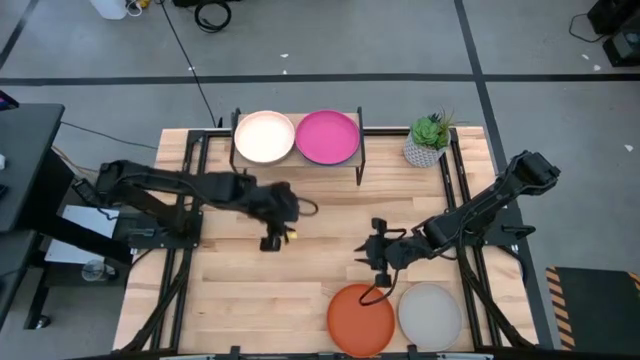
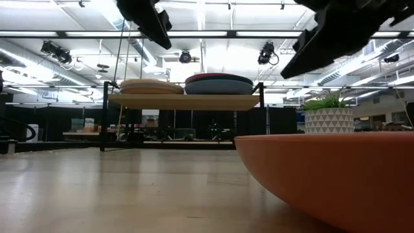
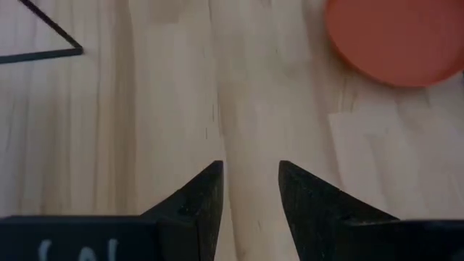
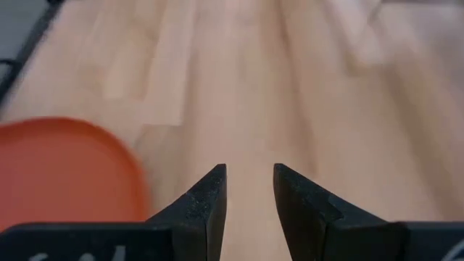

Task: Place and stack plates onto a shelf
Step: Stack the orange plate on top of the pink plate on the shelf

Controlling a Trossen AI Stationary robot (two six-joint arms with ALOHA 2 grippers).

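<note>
The shelf [image 2: 184, 101] stands at the table's far edge, with two stacks of plates on its wood top. The left stack is topped by a cream plate [image 1: 264, 137] and the right one by a pink plate [image 1: 327, 136]. An orange plate [image 1: 361, 318] and a grey plate [image 1: 430, 315] lie flat side by side at the near edge. My left gripper [image 1: 271, 243] hovers open over bare wood left of the table's middle. My right gripper [image 1: 375, 258] is open, just beyond the orange plate [image 4: 65, 170] and touching nothing.
A small potted plant [image 1: 430, 140] in a white patterned pot stands right of the shelf at the far edge. Black rails [image 1: 190, 200] run along both sides of the table. Bare wood lies between the shelf and the two near plates.
</note>
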